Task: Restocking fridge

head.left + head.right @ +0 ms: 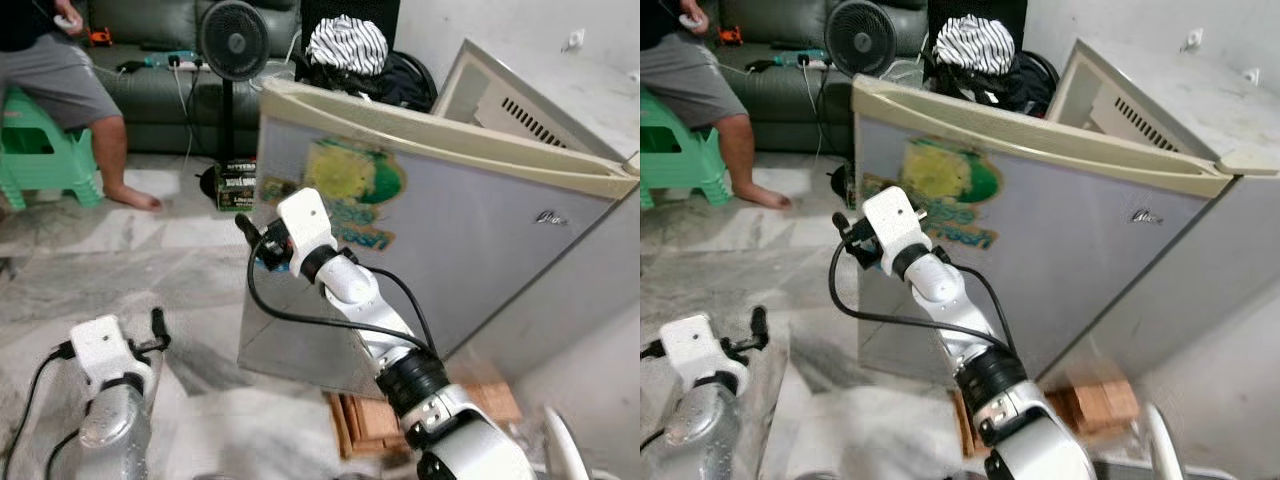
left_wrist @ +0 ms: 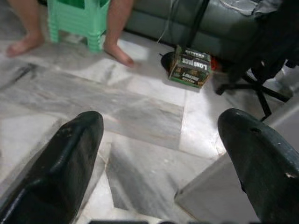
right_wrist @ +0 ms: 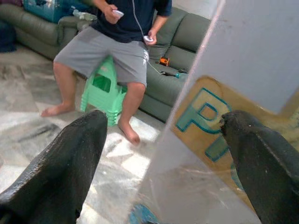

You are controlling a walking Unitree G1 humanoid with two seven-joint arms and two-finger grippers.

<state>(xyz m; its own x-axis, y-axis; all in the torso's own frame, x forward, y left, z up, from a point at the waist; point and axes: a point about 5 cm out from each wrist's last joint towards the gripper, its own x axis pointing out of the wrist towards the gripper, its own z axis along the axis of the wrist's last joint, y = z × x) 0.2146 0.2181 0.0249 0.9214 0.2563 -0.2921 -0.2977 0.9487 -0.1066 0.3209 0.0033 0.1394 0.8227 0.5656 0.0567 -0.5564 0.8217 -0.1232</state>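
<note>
A small grey fridge [image 1: 545, 110] stands on the right, and its door [image 1: 470, 240] with a yellow and green sticker [image 1: 350, 190] is swung out towards me. My right gripper [image 1: 255, 240] is raised at the door's free left edge. In the right wrist view the right gripper [image 3: 163, 135] is open and the door edge [image 3: 187, 107] runs between its two fingers, one of them over the stickered face. Low on the left, my left gripper [image 1: 158, 325] is open over the marble floor with nothing in it, and its fingers [image 2: 60, 158] are spread wide in the left wrist view.
A person [image 1: 60, 80] sits on a green stool [image 1: 35, 150] at the far left, before a dark couch [image 1: 150, 60]. A standing fan [image 1: 233, 45] and a green carton [image 1: 238, 183] are behind the door. Wooden blocks [image 1: 370, 420] lie under the fridge. A chair base [image 2: 252, 86] stands nearby.
</note>
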